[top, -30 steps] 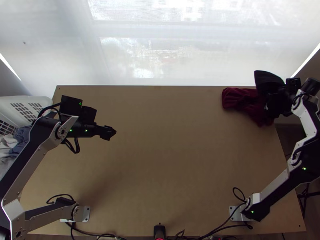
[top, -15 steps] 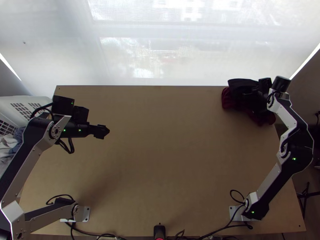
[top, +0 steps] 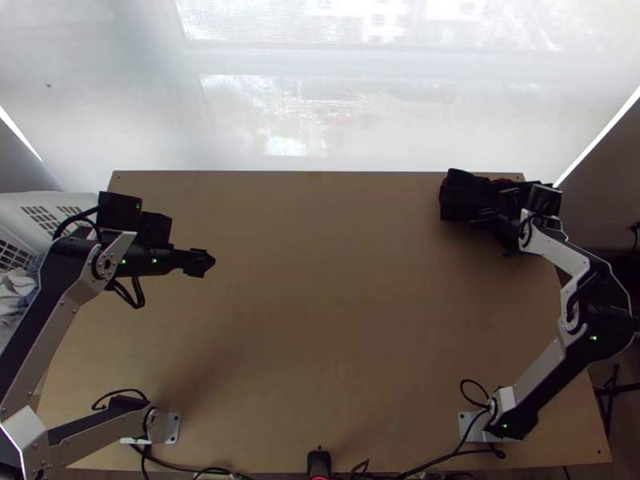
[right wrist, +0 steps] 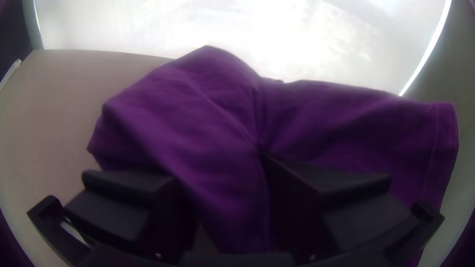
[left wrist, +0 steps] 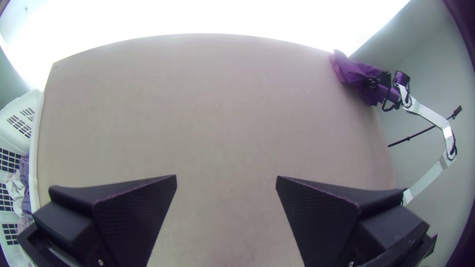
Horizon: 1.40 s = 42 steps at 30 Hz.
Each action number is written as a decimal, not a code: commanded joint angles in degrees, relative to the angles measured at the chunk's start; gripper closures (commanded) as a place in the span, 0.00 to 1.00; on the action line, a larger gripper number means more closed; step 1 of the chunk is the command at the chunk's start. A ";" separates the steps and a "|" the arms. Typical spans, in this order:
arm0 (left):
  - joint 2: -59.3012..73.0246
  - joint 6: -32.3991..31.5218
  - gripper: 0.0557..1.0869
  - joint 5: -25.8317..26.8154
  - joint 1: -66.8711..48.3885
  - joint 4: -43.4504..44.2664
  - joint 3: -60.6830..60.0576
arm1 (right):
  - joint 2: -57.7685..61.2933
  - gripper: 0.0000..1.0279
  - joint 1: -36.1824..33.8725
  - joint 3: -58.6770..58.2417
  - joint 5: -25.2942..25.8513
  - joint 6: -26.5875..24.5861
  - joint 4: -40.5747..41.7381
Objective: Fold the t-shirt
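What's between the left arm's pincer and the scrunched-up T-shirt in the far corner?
Just bare wooden table: the top view shows nothing lying between the left pincer and the T-shirt.

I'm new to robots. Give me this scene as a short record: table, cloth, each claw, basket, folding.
Table: light wood
Cloth: dark, bunched at the table's far right corner
Left gripper: over the table's left part, fingers apart, holding nothing
Right gripper: at the cloth; grip unclear
Basket: white, beyond the left edge, clothes inside
Folding: no neat fold visible
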 commanded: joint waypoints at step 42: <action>-7.53 1.03 0.05 -2.41 0.72 1.26 -1.39 | -3.67 0.04 1.25 8.48 8.75 3.19 -3.59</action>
